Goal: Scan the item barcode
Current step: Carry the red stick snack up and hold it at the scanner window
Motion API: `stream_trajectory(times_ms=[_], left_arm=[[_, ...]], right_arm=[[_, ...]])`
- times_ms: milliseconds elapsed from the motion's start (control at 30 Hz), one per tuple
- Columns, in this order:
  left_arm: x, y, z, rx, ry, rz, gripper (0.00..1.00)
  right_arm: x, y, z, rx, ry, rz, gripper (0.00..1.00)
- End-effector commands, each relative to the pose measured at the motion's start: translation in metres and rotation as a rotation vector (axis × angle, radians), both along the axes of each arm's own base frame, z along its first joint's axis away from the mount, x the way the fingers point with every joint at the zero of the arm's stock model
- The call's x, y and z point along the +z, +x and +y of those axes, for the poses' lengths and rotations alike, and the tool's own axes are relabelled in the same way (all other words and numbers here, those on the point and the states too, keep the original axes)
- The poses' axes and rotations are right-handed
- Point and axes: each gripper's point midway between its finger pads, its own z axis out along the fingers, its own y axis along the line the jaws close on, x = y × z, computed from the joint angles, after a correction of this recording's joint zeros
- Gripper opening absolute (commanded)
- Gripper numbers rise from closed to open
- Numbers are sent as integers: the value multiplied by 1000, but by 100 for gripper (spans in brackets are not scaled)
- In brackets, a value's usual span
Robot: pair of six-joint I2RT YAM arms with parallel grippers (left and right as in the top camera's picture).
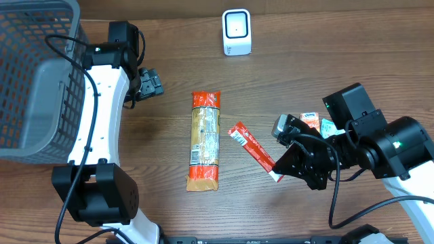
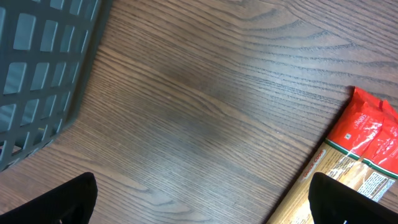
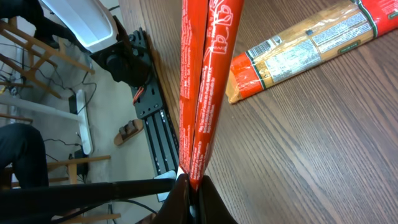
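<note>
My right gripper (image 1: 278,171) is shut on the lower end of a thin red packet (image 1: 249,143), which slants up to the left over the table. In the right wrist view the packet (image 3: 202,81) rises straight out of the pinched gripper (image 3: 193,190), folded lengthwise, with white print on it. A barcode shows near its upper end. A white scanner (image 1: 237,32) stands at the back of the table, well away from the packet. My left gripper (image 1: 150,83) hangs open beside the basket, holding nothing; bare wood lies between its fingertips (image 2: 65,202).
A long pasta package (image 1: 205,140) with red ends lies mid-table, also seen in both wrist views (image 2: 367,146) (image 3: 305,46). A grey mesh basket (image 1: 34,74) fills the left side. Small orange and teal boxes (image 1: 312,120) sit by my right arm.
</note>
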Motion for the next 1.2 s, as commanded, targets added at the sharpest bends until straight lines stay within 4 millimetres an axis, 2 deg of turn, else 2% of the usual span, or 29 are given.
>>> stream_trajectory(times_ms=[0,233,367,500,733,933,1167], left_arm=[[0,0,1,-14,12,4,100],[0,0,1,-14,12,4,100],[0,0,1,-14,12,4,100],[0,0,1,-14,12,4,100],[0,0,1,-14,12,4,100],[0,0,1,-14,12,4,100],[0,0,1,-14,12,4,100]], right_arm=[[2,9,-5,-48,-37,-27,4],[-29,28,-6,-124,-119,33,4],[-59,59,-13,-299,-236,84,4],[-69,89,-20,-459,-291,63,4],[-46,115,-9,-577,-209,57,3],[-19,132,-2,-554,-276,97,3],[17,176,12,-565,-274,31,3]])
